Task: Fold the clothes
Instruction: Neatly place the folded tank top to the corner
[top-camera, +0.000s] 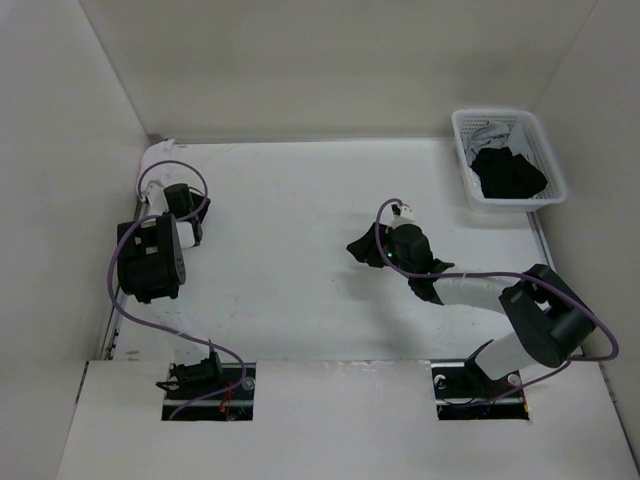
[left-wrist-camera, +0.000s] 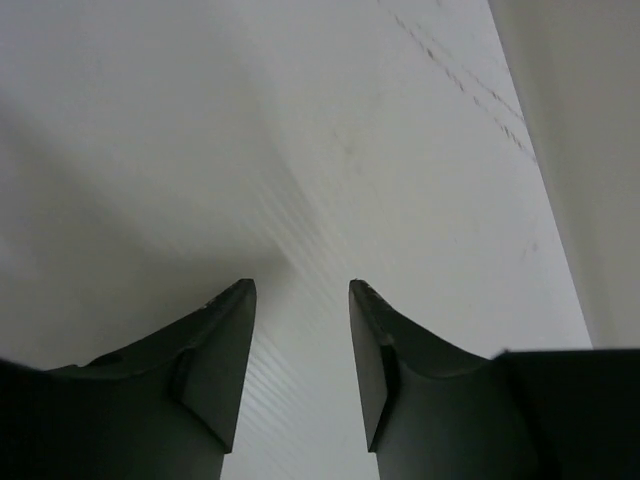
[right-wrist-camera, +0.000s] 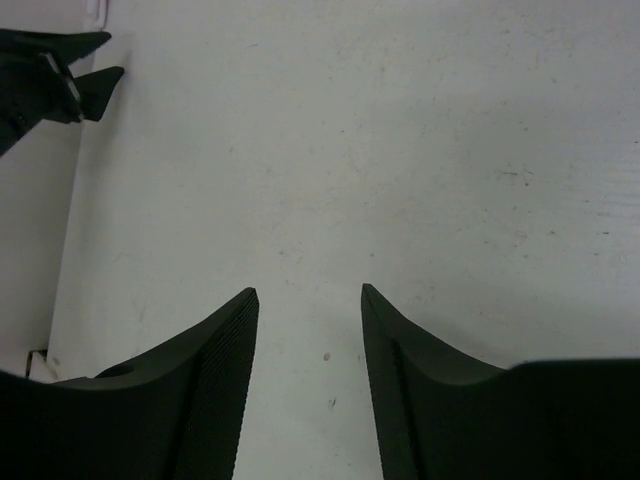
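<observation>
White table (top-camera: 300, 200) is taking up most of the top view, with pale walls closing it in on three sides. Right arm (top-camera: 540, 320) is reaching from lower right toward the middle of the frame. Left arm (top-camera: 150, 260) is standing along the left edge, close to the wall (top-camera: 70, 200). A purple cable (top-camera: 130, 300) is looping around each arm.

White lattice basket (top-camera: 490, 113) is sitting in the upper right corner of the table, with a dark cloth (top-camera: 508, 172) lying inside it, plus a bit of pale fabric at its upper left.

Clothes (left-wrist-camera: 300, 250): in the left wrist view, only the bare, scuffed white table top is under and ahead of the fingers. The pale cloth is at the upper left corner of the table. In the top view it is white on white and its outline cannot be told. Only a rounded pale edge is showing at the upper left corner.

Left gripper (left-wrist-camera: 300, 285) is hovering over bare table, jaws spread, with nothing between them and the scuffed surface showing through the gap. In the top view it (top-camera: 192, 212) is sitting upper left.

Right gripper (right-wrist-camera: 308, 292) is hanging over bare speckled table near the frame centre (top-camera: 358, 247). Its jaws are spread too and are gripping nothing. The left gripper's dark fingers are showing in the upper left of the right wrist view.
</observation>
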